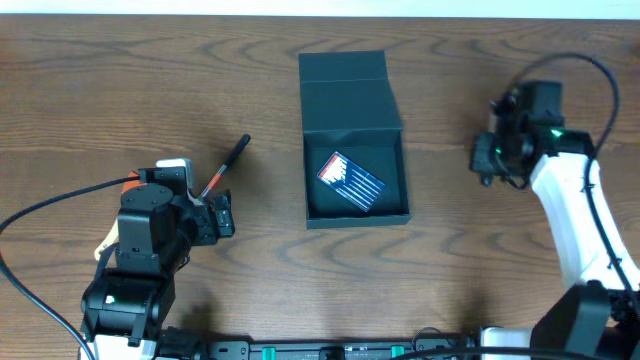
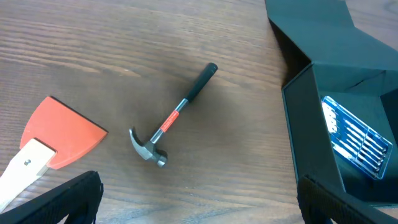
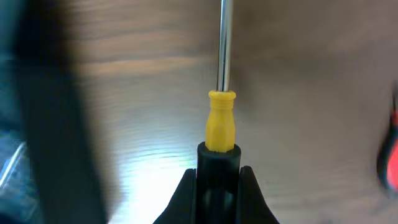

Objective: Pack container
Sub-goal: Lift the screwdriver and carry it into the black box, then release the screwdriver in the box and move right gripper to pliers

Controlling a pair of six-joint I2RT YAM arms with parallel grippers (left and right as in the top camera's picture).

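At the middle of the table the container (image 1: 345, 85) lies open, lid flap back, a packet of small tools (image 1: 350, 180) inside. My right gripper (image 3: 217, 186), off to its right, is clamped on a screwdriver (image 3: 221, 124) by the handle's end, and my left gripper (image 2: 199, 190) hangs spread wide over the hammer (image 2: 174, 118). Pinched so far back, the long shaft could pivot and snag the container's wall.

Robotics lab workbench, wood-grain table (image 1: 450, 280), white robot arm (image 1: 570, 220), dark robot arm (image 1: 140, 240)
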